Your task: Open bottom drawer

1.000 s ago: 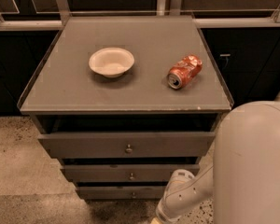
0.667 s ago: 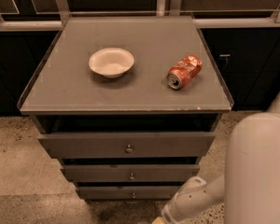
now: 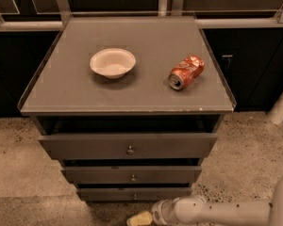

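Where the frame is cutting off at its lower edge, the gripper [image 3: 140, 218] is hovering low over the speckled floor [image 3: 19, 173], carried on a pale arm [image 3: 217, 212] that is reaching in from the right. Only a yellowish tip is showing, so whether it is open or closed cannot be told; nothing is visibly in its grasp.

Just above it and apart from it, the bottom drawer [image 3: 108, 193] is sitting at the foot of the grey cabinet. Its slim front is running left to right, with the small knob [image 3: 134, 196] at mid-width. That knob is lying up and a touch left of the gripper, probably a little farther back too, since depth is hard to read here.

Judgement: the task is looking not yet begun. The coming move is calling for a short rise onto the knob, then a pull straight out toward the camera, square to the front's long axis.

Above, the middle drawer [image 3: 94, 174] and the top drawer [image 3: 85, 146] are showing wider fronts. Farther back, on the cabinet top [image 3: 146, 93], a white bowl [image 3: 112, 62] is resting left of centre and a crushed red can [image 3: 186, 72] is lying on its side to the right, well apart
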Tool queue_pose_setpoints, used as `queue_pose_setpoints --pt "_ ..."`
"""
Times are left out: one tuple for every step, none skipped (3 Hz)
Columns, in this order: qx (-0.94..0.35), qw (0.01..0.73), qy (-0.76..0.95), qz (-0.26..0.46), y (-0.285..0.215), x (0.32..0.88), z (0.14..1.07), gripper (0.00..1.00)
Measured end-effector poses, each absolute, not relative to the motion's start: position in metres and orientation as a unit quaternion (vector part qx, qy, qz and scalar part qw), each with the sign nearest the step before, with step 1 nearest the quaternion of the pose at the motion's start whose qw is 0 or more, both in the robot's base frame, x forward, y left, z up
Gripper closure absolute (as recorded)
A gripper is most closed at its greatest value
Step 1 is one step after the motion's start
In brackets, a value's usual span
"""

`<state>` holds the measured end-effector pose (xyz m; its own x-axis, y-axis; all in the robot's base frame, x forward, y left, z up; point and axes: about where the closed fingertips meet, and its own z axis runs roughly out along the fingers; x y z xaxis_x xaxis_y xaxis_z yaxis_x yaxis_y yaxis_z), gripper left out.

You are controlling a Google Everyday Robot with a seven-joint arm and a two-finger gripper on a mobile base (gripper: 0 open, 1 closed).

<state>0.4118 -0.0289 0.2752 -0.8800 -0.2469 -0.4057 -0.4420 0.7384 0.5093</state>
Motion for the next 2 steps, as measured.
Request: queue_pose_setpoints --pt "-0.169 0.185 0.908 0.336 -0.0202 0.4293 0.2722 0.00" --pt "-0.172 0.180 0.916 0.314 -0.0299 0.4310 0.2670 0.00"
